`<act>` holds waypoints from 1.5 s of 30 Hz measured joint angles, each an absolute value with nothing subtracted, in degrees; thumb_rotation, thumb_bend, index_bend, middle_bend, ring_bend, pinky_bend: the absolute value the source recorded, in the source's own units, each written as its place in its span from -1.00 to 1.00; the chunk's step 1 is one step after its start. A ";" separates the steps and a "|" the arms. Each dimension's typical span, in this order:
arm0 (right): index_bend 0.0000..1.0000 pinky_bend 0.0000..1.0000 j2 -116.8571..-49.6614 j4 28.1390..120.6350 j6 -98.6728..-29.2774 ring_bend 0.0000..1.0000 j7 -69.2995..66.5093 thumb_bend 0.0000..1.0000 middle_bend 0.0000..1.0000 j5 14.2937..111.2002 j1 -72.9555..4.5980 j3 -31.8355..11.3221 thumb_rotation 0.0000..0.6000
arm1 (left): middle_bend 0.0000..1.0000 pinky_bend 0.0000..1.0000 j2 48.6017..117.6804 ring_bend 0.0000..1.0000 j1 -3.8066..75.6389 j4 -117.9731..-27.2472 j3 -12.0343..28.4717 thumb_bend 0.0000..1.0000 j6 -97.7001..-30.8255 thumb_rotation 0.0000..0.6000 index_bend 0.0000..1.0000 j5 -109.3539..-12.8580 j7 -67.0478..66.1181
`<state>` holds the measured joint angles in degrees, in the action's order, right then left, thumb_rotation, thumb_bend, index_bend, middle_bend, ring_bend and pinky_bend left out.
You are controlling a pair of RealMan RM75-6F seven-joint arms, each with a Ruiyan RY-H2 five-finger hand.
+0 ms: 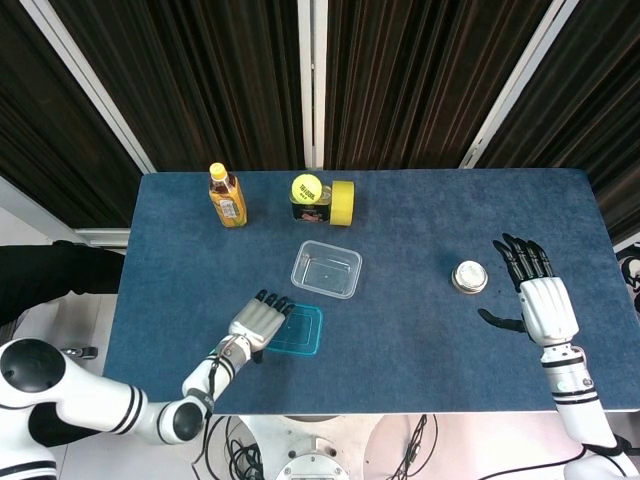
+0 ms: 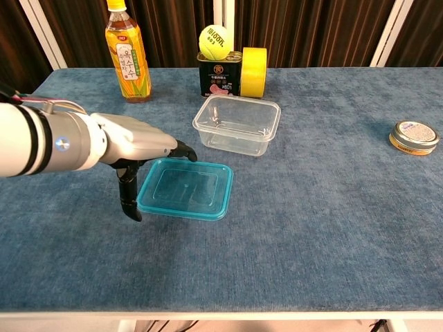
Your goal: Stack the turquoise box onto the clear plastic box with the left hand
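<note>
Sitting on the blue table (image 1: 400, 210), the turquoise box (image 2: 185, 188) is flat and shallow, with see-through blue-green plastic and round corners. It lies near the front of the table, a little closer to the robot than the clear plastic box (image 2: 237, 124), and the two do not touch. The clear plastic box is deeper and you can see right through its walls.

The left hand (image 2: 135, 145) reaches over the left edge of the turquoise box. Its fingers (image 1: 272, 302) stretch out flat above the box and its thumb (image 2: 129, 197) points down by the box's left side. It is spread wide and is not holding the box; I cannot tell if it touches it.

The right hand (image 1: 535, 295) hangs over the right side of the table with its fingers apart, holding nothing. A small round tin (image 2: 414, 137) sits just beside it.

At the back stands a yellow tea bottle (image 2: 127, 54) with Korean writing on its label. Near it is a dark can (image 2: 219, 75) with a red and gold label too small to read. A tennis ball (image 2: 214, 40) rests on top of the can, and a yellow tape roll (image 2: 254, 72) stands on its edge right next to the can.
</note>
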<state>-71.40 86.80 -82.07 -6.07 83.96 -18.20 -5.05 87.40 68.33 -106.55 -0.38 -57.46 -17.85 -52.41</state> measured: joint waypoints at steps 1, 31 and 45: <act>-1.00 -1.00 -71.42 86.71 -82.15 -1.00 -6.28 -0.96 -1.00 84.00 -18.02 -5.07 1.00 | -1.00 -0.99 87.78 -1.00 68.64 -106.49 -0.29 -0.95 -57.93 1.00 -1.00 -17.20 -52.69; -1.00 -1.00 -71.76 85.30 -81.34 -1.00 -9.42 -0.96 -1.00 84.69 -15.36 -5.50 1.00 | -1.00 -0.90 96.31 -1.00 72.78 -100.48 4.01 -0.96 -64.63 1.00 -1.00 -5.83 -57.76; -1.00 -1.00 -71.79 85.32 -81.42 -1.00 -9.99 -0.96 -1.00 85.09 -14.62 -5.76 1.00 | -0.55 -0.65 98.37 -0.71 70.91 -97.36 4.21 -0.94 -64.50 1.00 -0.46 -9.22 -56.79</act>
<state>-71.79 85.32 -81.42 -9.99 85.09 -14.62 -5.76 98.37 70.91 -97.36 4.21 -64.50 -9.22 -56.79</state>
